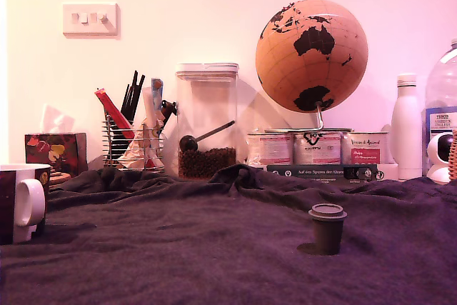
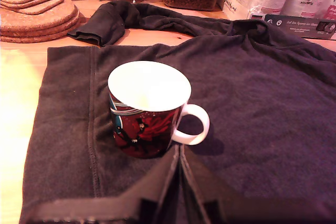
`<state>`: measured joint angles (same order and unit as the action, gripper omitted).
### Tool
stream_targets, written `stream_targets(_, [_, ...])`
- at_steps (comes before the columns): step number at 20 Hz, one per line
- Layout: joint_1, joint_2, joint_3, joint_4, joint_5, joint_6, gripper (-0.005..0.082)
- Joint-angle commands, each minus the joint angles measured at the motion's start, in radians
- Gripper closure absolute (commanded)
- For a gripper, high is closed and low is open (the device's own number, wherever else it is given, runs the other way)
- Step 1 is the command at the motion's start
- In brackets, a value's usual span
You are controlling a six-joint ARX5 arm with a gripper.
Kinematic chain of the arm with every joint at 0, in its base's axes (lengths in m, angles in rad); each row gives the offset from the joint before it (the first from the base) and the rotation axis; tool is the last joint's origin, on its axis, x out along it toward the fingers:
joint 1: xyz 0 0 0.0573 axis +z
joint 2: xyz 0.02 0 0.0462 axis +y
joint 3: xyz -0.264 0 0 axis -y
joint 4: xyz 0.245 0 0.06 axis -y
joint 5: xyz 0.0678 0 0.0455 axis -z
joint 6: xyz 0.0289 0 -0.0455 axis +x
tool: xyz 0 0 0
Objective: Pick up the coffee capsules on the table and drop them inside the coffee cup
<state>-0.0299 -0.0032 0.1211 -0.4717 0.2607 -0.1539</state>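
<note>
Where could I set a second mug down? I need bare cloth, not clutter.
The open cloth between the coffee cup and the capsule is free. The back, along the bean canister, utensil rack and tins, is crowded.

— What stands along the back wall?

— A cork globe [image 1: 312, 55] on a metal stand, above three round tins [image 1: 316, 148] with pale labels. To the exterior view's left of them, a clear canister [image 1: 207, 121] with coffee beans and a dark scoop, then a wire holder [image 1: 133, 141] of pens.

— And further out?

— A tissue box [image 1: 56, 152], a wall switch plate [image 1: 90, 18], a white bottle [image 1: 406, 128] at the exterior view's right. In the wrist view, stacked cork mats [image 2: 37, 10] lie far beyond the fingers.
</note>
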Motion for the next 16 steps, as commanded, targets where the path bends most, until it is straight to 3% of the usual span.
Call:
stream_targets(1, [0.001, -0.01, -0.018, 0.11, -0.056, -0.031, 0.0788])
stream_targets(6, [0.001, -0.01, -0.018, 0.11, -0.055, -0.034, 0.0788])
stream_targets(9, [0.001, -0.01, -0.018, 0.12, -0.049, -0.06, 0.0788])
stream_targets(12, [0.001, -0.01, -0.018, 0.171, 0.027, -0.092, 0.0788])
stream_targets(14, [-0.003, -0.01, -0.018, 0.203, 0.071, -0.147, 0.0788])
stream_targets(16, [-0.025, -0.01, -0.018, 0.22, 0.08, -0.166, 0.0788])
